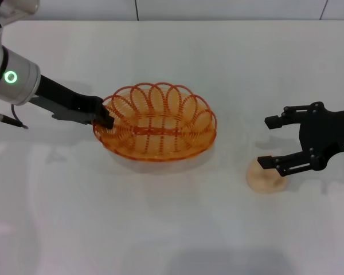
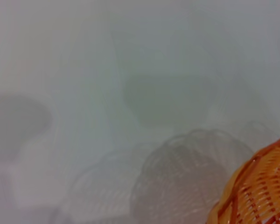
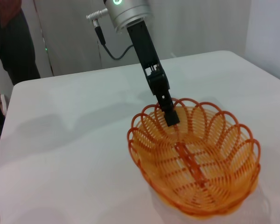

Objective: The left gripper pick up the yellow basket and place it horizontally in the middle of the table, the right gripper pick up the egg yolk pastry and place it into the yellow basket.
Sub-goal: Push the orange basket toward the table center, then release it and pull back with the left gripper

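The yellow basket [image 1: 155, 123] is near the middle of the table, long side across my view. My left gripper [image 1: 106, 117] is shut on its left rim; the right wrist view shows the claw [image 3: 171, 116] clamped on the rim of the basket [image 3: 196, 163]. The left wrist view shows only an edge of the basket [image 2: 256, 191] and its shadow on the table. The egg yolk pastry [image 1: 266, 176] lies on the table to the right of the basket. My right gripper [image 1: 269, 142] is open and empty, just above the pastry, with its near finger over the pastry's top.
The white table [image 1: 172, 229] stretches around both objects. In the right wrist view a person [image 3: 7, 37] stands beyond the table's far edge, and a cable [image 3: 109, 49] hangs from the left arm.
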Controlling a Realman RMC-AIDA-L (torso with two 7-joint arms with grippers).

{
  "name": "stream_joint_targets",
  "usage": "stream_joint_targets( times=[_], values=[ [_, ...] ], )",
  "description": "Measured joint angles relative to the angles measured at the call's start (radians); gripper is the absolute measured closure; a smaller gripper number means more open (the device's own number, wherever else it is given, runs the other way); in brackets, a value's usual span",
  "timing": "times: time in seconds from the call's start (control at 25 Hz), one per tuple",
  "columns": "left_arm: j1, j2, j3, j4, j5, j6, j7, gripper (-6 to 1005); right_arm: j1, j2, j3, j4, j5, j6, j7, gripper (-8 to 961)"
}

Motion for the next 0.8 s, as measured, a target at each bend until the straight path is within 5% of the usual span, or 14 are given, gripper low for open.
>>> stream_joint_targets(
  times=[0.8],
  values=[
    [-0.043,-0.044,0.007,-0.143,-0.012,-0.119,-0.011,912,-0.001,0.000,0.000,-0.008,0.000,-0.023,-0.007,121]
  ],
)
